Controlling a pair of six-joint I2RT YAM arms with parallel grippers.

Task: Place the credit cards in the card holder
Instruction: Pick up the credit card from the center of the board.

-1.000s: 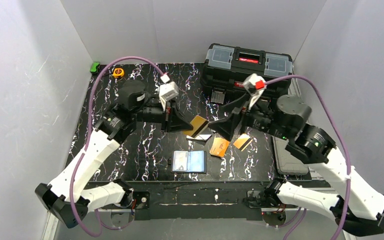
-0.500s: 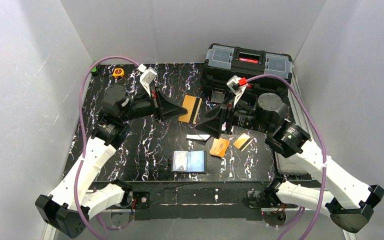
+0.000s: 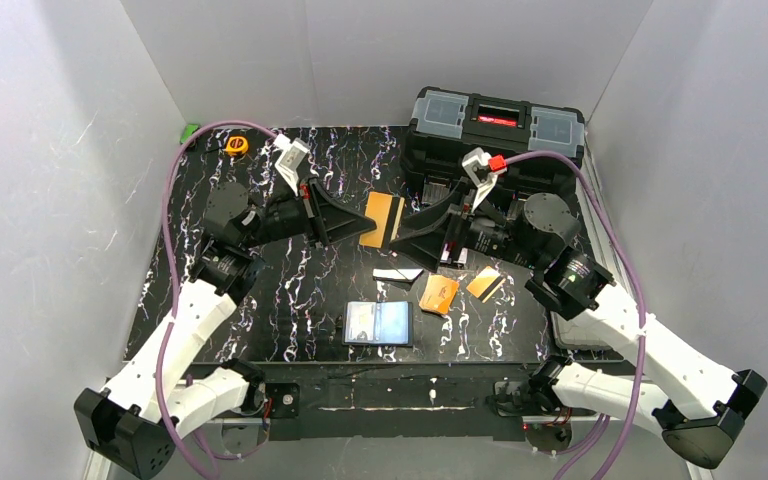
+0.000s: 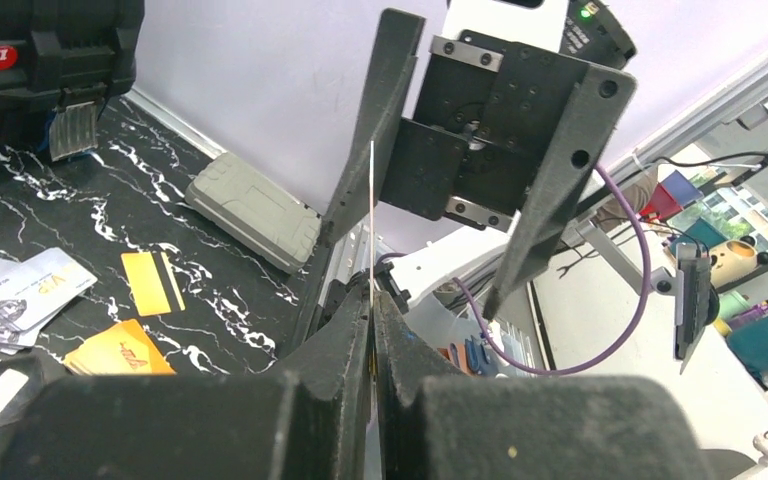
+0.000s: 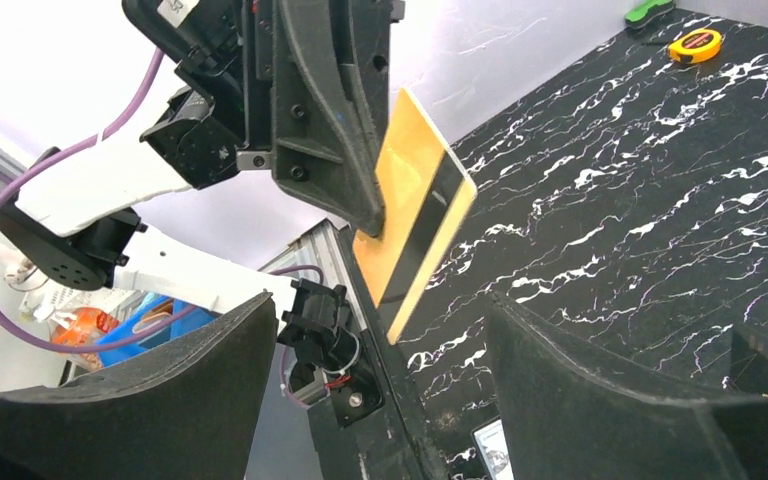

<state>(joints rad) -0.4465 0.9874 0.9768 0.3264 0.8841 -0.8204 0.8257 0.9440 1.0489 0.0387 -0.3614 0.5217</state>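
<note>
left gripper (image 3: 368, 218) clenched on orange-yellow card (image 3: 381, 219), aloft | right gripper (image 3: 407, 228) spread, facing it; card holder (image 3: 378, 323) open on table | risk: off-centre pinch or early release drops card

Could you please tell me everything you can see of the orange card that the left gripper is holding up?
The orange-yellow card is a thin, flat, plastic-looking rectangle with a dark stripe along one long side. It hangs in the air above the black marbled table, tilted, so the left wrist view shows only its pale edge. The left gripper is shut on one edge of it. The right gripper faces it with jaws open; no contact shows.
</note>
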